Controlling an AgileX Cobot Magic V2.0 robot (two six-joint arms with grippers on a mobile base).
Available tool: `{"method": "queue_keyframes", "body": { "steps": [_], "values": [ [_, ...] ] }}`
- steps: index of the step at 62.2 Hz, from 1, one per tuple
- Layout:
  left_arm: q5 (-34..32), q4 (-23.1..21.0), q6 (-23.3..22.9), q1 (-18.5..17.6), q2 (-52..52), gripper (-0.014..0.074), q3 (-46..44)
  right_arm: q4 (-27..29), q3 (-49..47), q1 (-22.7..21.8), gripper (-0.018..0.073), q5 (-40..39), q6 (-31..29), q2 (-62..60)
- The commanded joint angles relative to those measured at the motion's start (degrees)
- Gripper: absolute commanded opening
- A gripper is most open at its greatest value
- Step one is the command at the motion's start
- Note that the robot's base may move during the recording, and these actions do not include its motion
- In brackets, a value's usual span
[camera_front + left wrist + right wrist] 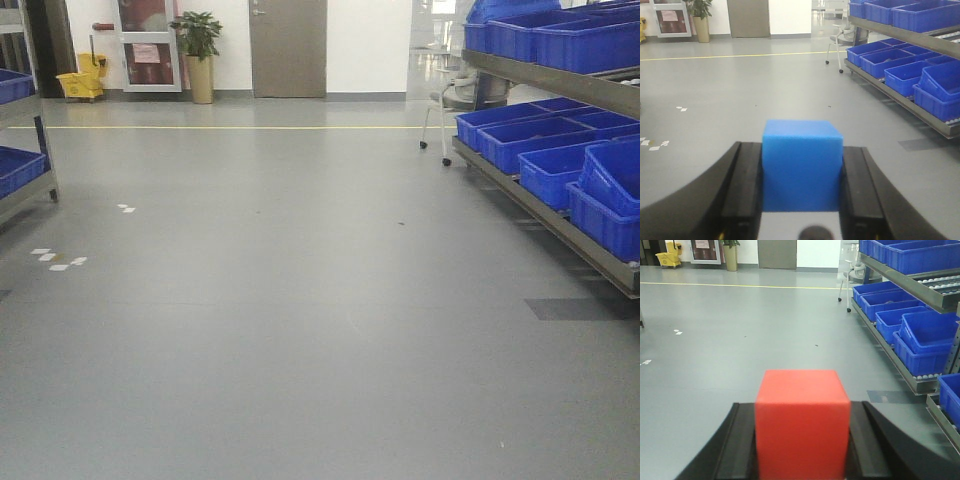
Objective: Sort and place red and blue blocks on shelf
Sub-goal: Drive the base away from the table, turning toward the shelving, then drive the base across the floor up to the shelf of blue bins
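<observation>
In the left wrist view the blue block (802, 167) sits between two black fingers, and my left gripper (801, 172) is shut on it. The red block (801, 425) fills the low middle of the right wrist view, clamped by my right gripper (802, 432). Both blocks are held above the grey floor. The shelf (560, 225), a grey steel rack loaded with blue bins, runs along the right side, a few metres ahead. Neither gripper shows in the front view.
Blue bins (545, 150) fill the right rack's tiers. A second rack (25, 185) with bins stands at the far left. A wheeled chair (445, 100) is near the right rack's far end. A yellow mop bucket (82, 80), a potted plant (199, 50) and a door (287, 48) line the back wall.
</observation>
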Motion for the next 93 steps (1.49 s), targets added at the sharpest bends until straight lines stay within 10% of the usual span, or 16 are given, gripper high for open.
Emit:
{"method": "queue_keyframes", "body": {
  "steps": [1, 93],
  "values": [
    [-4.42, -0.4, 0.02, 0.04, 0.28, 0.0125, -2.01, 0.05, -1.6, -0.07, 0.0063, -5.0, -0.16, 0.46],
    [-4.42, -0.4, 0.02, 0.04, 0.28, 0.0125, -2.01, 0.05, -1.6, -0.07, 0.0063, -5.0, -0.16, 0.46]
  ]
}}
